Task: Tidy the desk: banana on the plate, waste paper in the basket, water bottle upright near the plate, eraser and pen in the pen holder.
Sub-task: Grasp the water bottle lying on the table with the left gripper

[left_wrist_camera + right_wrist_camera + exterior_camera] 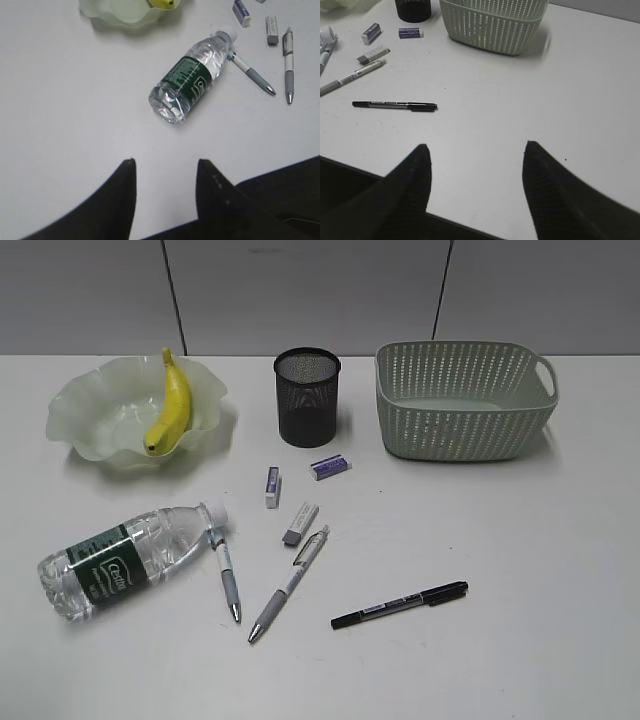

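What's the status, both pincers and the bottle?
Left pincer and right pincer open, empty. Water bottle lying down; banana on plate. Pen touching bottle cap.

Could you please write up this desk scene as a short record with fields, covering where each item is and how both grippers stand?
banana: lying in the plate
water bottle: on its side on the desk, cap towards the pens
pen holder: upright, between plate and basket
erasers: three loose ones below the pen holder, e.g.
pens: three on the desk; black pen farthest right
waste paper: not visible
left gripper: open, holding nothing
right gripper: open, holding nothing
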{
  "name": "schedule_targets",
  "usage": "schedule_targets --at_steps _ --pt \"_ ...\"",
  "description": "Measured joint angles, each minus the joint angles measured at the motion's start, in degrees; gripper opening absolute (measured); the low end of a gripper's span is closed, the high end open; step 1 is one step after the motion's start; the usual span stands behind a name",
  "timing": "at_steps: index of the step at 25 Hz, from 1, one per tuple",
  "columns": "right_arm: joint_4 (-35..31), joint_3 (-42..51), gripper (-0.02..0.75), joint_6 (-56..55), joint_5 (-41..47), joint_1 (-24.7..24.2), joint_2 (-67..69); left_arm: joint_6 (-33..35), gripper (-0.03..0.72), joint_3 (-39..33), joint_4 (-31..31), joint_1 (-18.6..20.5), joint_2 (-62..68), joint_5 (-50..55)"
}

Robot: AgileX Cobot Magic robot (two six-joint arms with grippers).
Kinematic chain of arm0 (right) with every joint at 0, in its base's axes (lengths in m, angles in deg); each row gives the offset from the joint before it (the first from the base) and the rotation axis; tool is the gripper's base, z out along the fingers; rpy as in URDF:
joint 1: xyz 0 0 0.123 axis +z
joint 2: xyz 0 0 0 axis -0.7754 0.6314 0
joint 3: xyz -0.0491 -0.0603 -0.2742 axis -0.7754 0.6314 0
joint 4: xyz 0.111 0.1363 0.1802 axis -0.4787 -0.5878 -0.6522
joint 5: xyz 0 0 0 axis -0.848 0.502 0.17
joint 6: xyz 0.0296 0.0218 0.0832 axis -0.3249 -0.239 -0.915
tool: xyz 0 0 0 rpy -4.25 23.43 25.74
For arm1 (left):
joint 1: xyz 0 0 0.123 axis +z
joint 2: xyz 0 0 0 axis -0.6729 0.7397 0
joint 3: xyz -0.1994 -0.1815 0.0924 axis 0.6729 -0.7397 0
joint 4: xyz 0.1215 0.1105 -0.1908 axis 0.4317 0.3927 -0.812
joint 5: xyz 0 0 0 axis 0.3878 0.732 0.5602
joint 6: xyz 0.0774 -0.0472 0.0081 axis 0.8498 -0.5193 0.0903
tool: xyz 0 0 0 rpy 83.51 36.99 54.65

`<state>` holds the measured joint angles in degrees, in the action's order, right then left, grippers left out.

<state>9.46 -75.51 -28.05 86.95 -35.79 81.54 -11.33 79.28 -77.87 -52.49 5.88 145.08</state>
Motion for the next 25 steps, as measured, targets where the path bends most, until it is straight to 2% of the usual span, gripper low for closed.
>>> schedule_targets --at_steps 2,8,14,16,18,21,25 --pt "0.0 0.0 0.464 0.0 -0.4 0.0 0.0 1.7 0.301 1.1 -1.4 0.0 3.4 -2.2" --pt "0.0 0.0 0.464 0.0 -0.5 0.0 0.0 14.2 0.320 3.4 -11.1 0.0 17.2 -11.3" --pt "0.1 0.0 0.464 0.0 -0.5 0.0 0.0 22.8 0.487 6.3 -15.3 0.0 38.8 -18.6" --pt "0.1 0.0 0.464 0.0 -0.5 0.0 0.0 24.5 0.515 8.5 -16.2 0.0 44.7 -19.6" --pt "0.1 0.0 0.464 0.0 -0.5 0.0 0.0 25.3 0.526 11.4 -16.3 -0.8 50.9 -19.8" --pt "0.1 0.0 0.464 0.0 -0.5 0.0 0.0 25.9 0.531 16.6 -15.2 -4.2 58.5 -20.0" --pt "0.1 0.0 0.464 0.0 -0.5 0.0 0.0 26.0 0.533 22.8 -9.0 -9.6 67.9 -18.1"
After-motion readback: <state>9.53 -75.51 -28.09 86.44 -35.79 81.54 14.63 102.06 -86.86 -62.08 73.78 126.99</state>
